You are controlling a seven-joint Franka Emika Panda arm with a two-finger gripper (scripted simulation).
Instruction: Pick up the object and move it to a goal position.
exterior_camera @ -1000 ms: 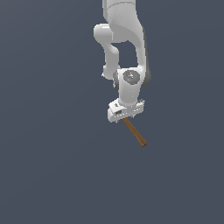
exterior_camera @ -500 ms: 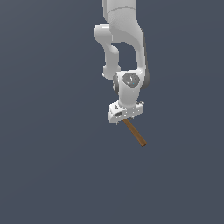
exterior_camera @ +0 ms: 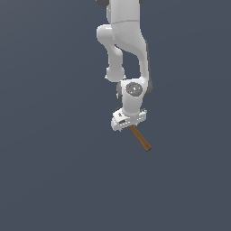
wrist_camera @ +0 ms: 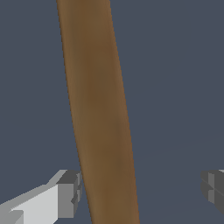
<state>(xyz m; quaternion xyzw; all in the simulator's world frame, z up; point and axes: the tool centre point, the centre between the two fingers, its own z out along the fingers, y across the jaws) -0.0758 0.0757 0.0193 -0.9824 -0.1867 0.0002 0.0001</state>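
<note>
The hammer lies on the dark grey floor. In the exterior view only its brown wooden handle [exterior_camera: 140,139] shows, sticking out from under the gripper toward the exterior view's right; the head is hidden behind the hand. My gripper [exterior_camera: 127,122] is low over the handle. In the wrist view the handle [wrist_camera: 100,113] runs between the fingers. The gripper [wrist_camera: 142,192] is open: one fingertip [wrist_camera: 70,192] sits right beside the handle, and the other fingertip [wrist_camera: 213,188] stands well apart from it.
The white arm [exterior_camera: 126,40] rises from the gripper toward the top of the exterior view. A plain dark grey floor [exterior_camera: 54,171] lies all around.
The gripper has come down a little toward the handle. The hammer has not moved.
</note>
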